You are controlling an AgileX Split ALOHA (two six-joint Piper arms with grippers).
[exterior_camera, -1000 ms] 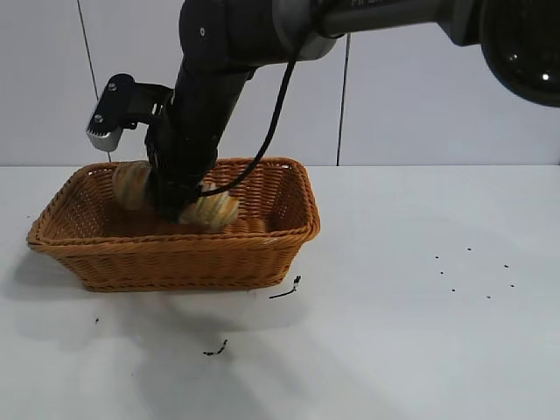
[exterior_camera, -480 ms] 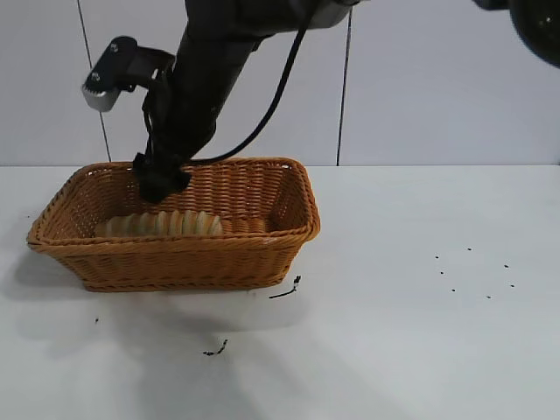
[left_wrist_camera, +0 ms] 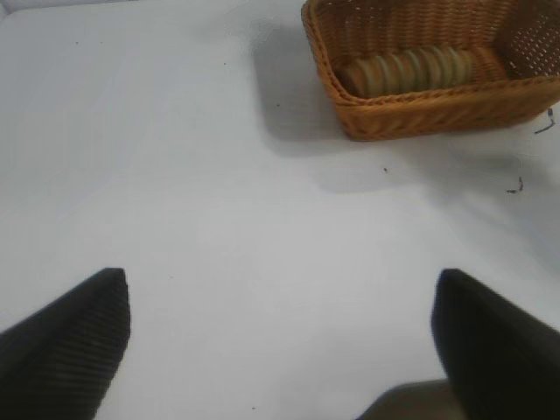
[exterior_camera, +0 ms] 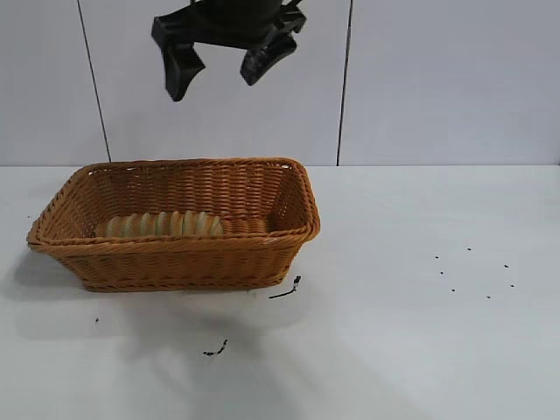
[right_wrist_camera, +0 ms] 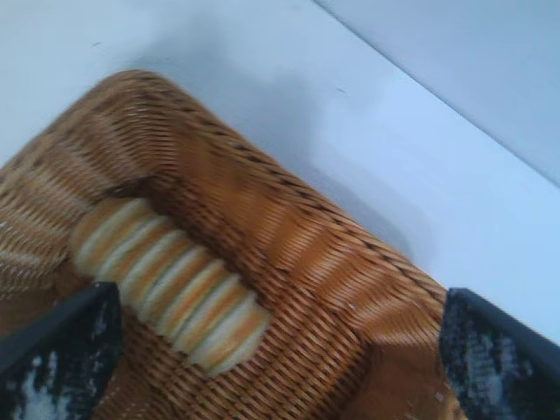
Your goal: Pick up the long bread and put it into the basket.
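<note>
Left gripper [left_wrist_camera: 280, 350]: seen only by its own wrist camera, out over bare table to the left of the basket; its 2 dark fingers [left_wrist_camera: 66, 337] stand wide apart with nothing between them.

Basket: the large rectangular orange-brown woven wicker basket [exterior_camera: 175, 262] sits on the left half of the white table [exterior_camera: 394, 350], with flared sides and a braided rim, also seen from both wrists [left_wrist_camera: 420, 109] [right_wrist_camera: 289, 227].

Long bread: the elongated tan-yellow loaf with orange crosswise ridges [exterior_camera: 162, 224] lies flat on the basket's floor, lengthwise along the near wall and toward the basket's left end. Only its ridged top shows over the rim from outside; both wrist cameras show more of it [left_wrist_camera: 407, 70] [right_wrist_camera: 166, 284]. Nothing touches it.

Right gripper [exterior_camera: 220, 70]: hangs high in the air above the basket, well clear of the rim and the loaf, pointing down. Its 2 black fingers [exterior_camera: 179, 74] are spread apart and hold nothing; from its own camera [right_wrist_camera: 280, 367] the loaf and the basket's woven floor lie straight below.

Black scraps: 1 thin curl [exterior_camera: 284, 291] lies just beside the basket's near right corner, another [exterior_camera: 216, 350] nearer on the table.

Black specks [exterior_camera: 472, 271]: a loose scatter on the table's right side, well apart from the basket.

Wall: pale grey panels [exterior_camera: 437, 79] with dark vertical seams behind the table.
</note>
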